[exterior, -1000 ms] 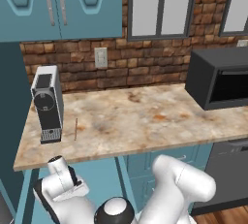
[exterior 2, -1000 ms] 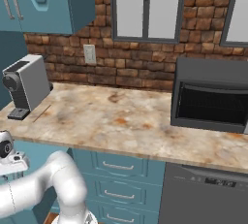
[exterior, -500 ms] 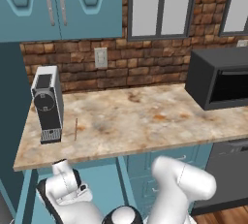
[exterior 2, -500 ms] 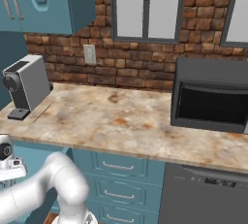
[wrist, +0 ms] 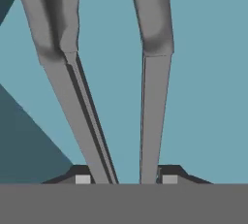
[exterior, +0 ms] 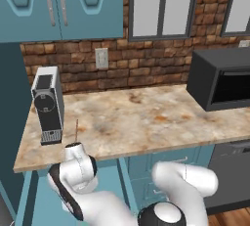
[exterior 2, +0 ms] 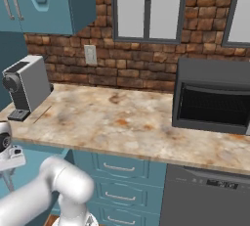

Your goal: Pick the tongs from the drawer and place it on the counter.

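Grey metal tongs (wrist: 150, 97) sit between our claw (wrist: 123, 179) tips, both arms inside them, over the teal drawer (wrist: 208, 72) floor; we cannot tell if it pinches

The white arm is rising from the base at the bottom of the left base view, bending at a rounded elbow low in the middle and reaching left and upward, its wrist sitting below the front edge of the counter. In the right base view the forearm is stretching toward the lower left corner, the hand at the frame's left edge. In the hand view the gripper (wrist: 124, 179) is pointing down, its two dark fingertips (wrist: 170, 175) showing just outside the tongs' (wrist: 154, 121) two arms.
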### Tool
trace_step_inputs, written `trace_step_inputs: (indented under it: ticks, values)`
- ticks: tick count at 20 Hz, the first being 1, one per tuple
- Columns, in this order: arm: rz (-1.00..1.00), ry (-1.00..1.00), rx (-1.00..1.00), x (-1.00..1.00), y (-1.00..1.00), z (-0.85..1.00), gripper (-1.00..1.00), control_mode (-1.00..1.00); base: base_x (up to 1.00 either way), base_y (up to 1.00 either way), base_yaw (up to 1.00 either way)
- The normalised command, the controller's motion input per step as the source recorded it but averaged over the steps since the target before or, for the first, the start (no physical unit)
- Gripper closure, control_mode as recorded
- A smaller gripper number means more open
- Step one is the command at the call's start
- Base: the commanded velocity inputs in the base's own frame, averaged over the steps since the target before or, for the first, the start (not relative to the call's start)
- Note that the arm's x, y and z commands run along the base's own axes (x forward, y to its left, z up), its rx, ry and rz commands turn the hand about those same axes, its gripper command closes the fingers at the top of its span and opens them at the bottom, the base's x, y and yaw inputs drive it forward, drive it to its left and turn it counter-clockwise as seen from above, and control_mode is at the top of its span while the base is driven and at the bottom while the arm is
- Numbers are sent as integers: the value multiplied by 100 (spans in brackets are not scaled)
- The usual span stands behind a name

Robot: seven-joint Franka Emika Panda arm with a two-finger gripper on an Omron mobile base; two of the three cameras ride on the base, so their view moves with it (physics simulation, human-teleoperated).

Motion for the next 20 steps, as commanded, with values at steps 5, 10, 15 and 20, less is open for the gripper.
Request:
trace_step_inputs:
  ticks: [5, 10, 15, 20]
  values:
    - [19, -15, 19, 1, -2, 100, 100, -100, 0, 0, 0]
    - [2, -25, 22, 23, -6, 100, 100, -100, 0, 0, 0]
    - [-2, -28, 30, 59, -51, 100, 100, -100, 0, 0, 0]
    - [-15, -22, 30, 90, -70, 80, 100, -100, 0, 0, 0]
